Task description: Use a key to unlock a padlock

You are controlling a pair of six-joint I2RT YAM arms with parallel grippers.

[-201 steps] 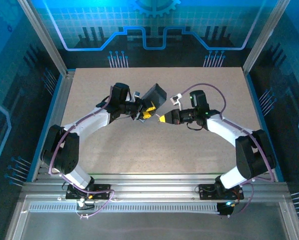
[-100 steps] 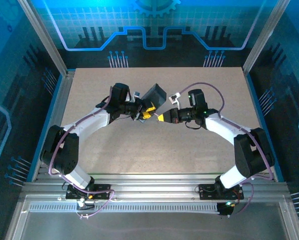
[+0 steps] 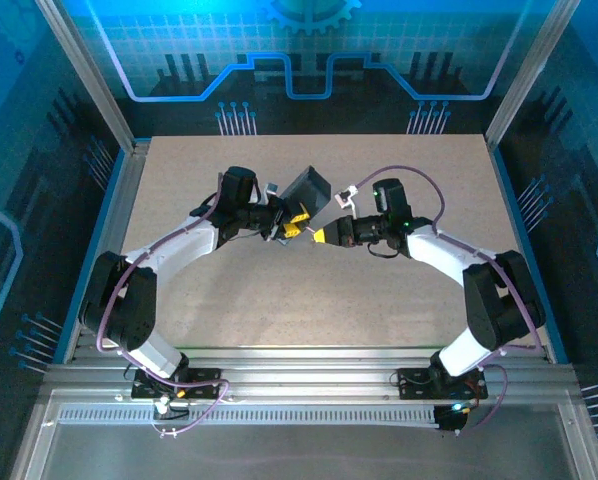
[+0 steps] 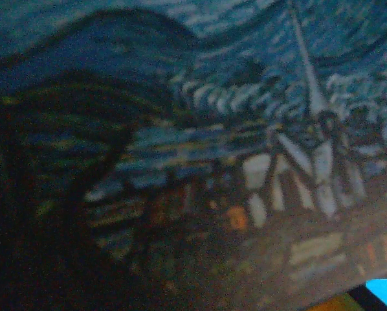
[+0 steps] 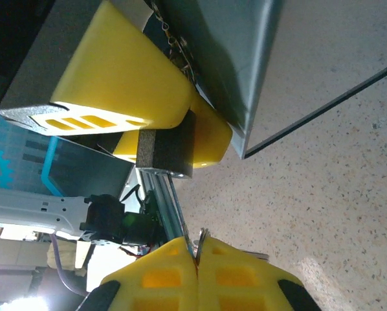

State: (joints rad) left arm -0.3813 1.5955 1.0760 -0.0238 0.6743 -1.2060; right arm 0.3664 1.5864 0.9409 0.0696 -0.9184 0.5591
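Above the table [image 3: 279,300] centre in the top view, the left gripper [image 3: 293,224] clamps the padlock beside the tilted tin [image 3: 310,189], and the right gripper [image 3: 322,236], jaws fully closed, points at it from just beside; padlock and key are too small to make out clearly. At the left wrist, the tin's painted face [image 4: 245,129] sits close and blurred. At the right wrist, the closed right gripper [image 5: 198,249] pinches the key [image 5: 202,234], a thin sliver protruding toward the left gripper [image 5: 193,123], whose yellow fingers [image 5: 116,78] grip the dark padlock beside the tin.
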